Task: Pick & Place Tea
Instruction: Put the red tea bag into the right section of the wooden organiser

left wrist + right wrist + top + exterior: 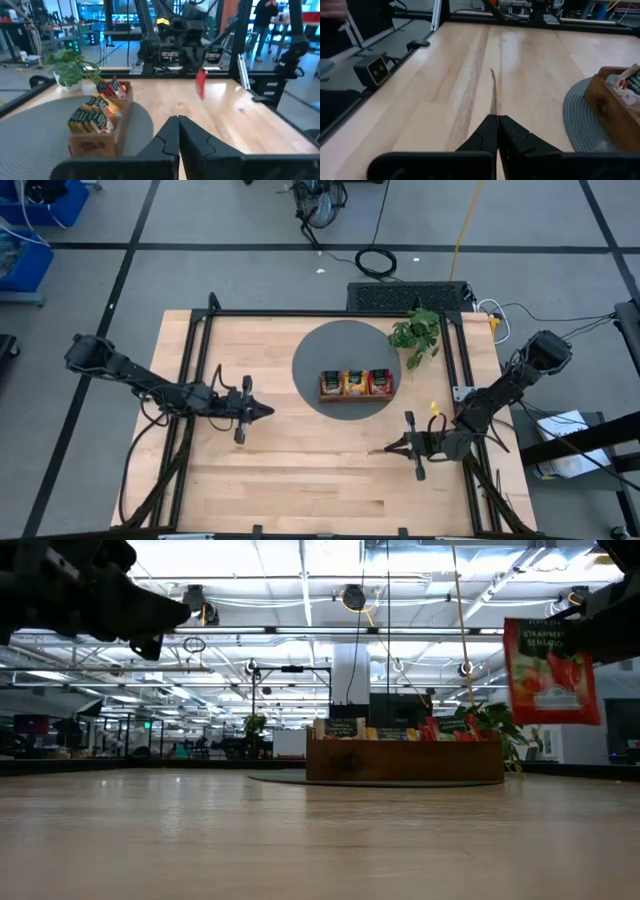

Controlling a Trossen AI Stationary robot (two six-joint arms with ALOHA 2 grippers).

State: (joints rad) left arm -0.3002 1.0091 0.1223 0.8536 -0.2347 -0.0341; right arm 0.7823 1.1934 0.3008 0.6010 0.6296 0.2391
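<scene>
- Sachet [551, 670]: I have a red one pinched in the right gripper [392, 447], fingers pressed together on it. In the low view it hangs flat-on at upper right, clear of the tabletop [300, 480]; in the right wrist view it shows edge-on, a thin strip running straight out from the fingertips.
- Tray [356, 384]: it sits on the grey mat [310, 355] at centre of the high view, with the rest of the tea standing in its three compartments. A plant [418, 332] stands just beside the mat at upper right.
- Key relation: in the high view the right gripper is at lower right of centre and points toward the frame's left; the tray lies up and slightly left of it, near but apart. So the tray is off to the gripper's side, not ahead of it. The right wrist view agrees: the tray sits at that frame's right edge.
- Long axis: the tray runs left to right in the high view, roughly parallel to where my gripper points. I judge the wrist must swing toward the tray and carry the sachet over a compartment.
- Left gripper [262, 411]: pressed together, holding nothing, hanging at left of centre and pointing right toward the tray. It is about as near, but the right arm has the sachet.
- Risk, as I judge it: the sachet is thin and may swing.
</scene>
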